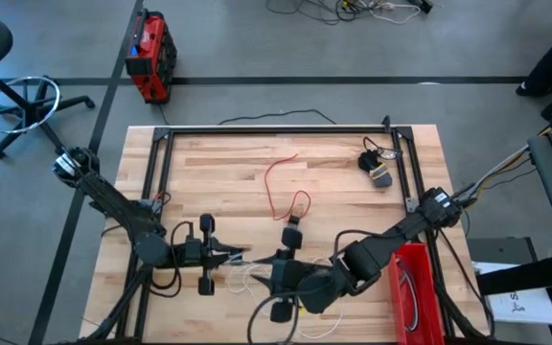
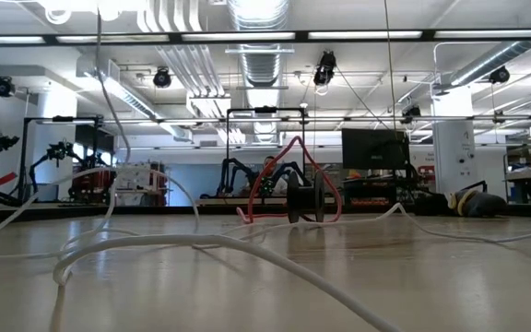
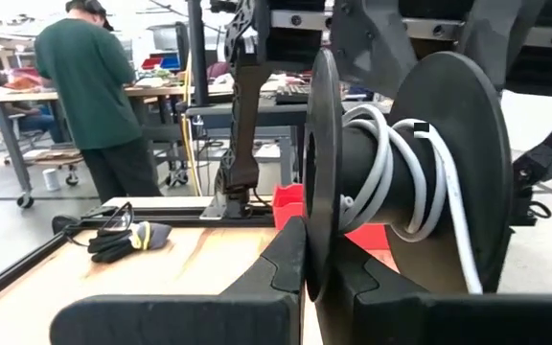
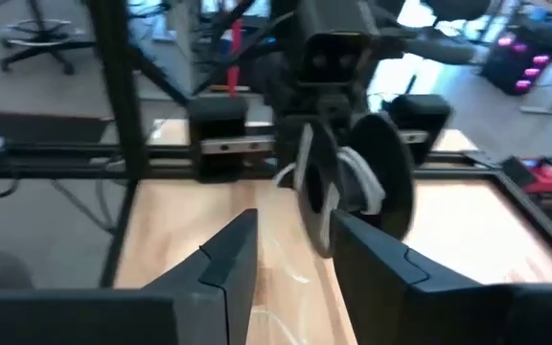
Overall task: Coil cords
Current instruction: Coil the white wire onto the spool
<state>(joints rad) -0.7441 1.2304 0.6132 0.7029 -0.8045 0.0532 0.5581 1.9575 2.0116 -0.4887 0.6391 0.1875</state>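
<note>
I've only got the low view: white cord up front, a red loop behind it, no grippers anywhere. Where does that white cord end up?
Observer: On a black spool. The left wrist view shows several turns of the white cord around its core.
Operator: What's holding the spool?
Observer: The left gripper, shut on the edge of one flange.
Operator: And the right one?
Observer: The right gripper is open and points at the spool from the opposite side, not gripping it.
</note>
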